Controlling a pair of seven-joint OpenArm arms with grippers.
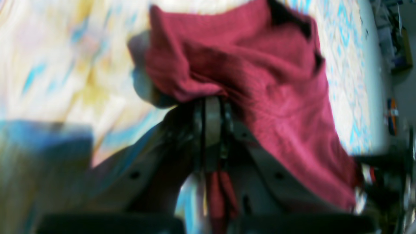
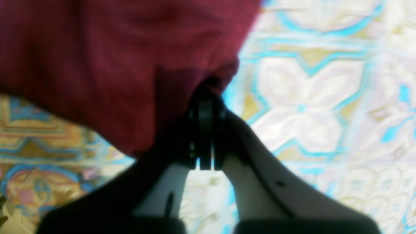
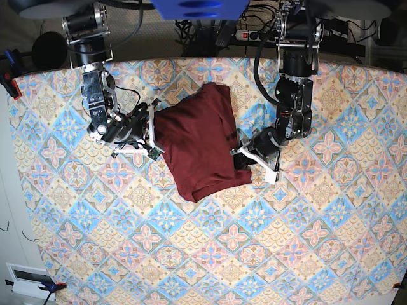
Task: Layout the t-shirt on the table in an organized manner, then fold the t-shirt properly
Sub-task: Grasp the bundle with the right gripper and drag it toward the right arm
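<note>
The dark maroon t-shirt [image 3: 200, 143] lies folded over in a rough rectangle on the table [image 3: 191, 254], up in its far middle part. My left gripper [image 3: 240, 155] is shut on the shirt's right edge; the left wrist view shows cloth [image 1: 260, 81] bunched over the closed jaws, with a strip caught between the fingers. My right gripper [image 3: 154, 130] is shut on the shirt's left edge; in the right wrist view the fabric [image 2: 113, 58] drapes from the closed fingertips [image 2: 206, 97]. Both wrist views are blurred.
The patterned cloth covers the table out to its edges. Cables and a power strip [image 3: 254, 35] lie behind the far edge. A white box [image 3: 28, 279] sits off the table's near left corner. The two arm bases stand at the far edge.
</note>
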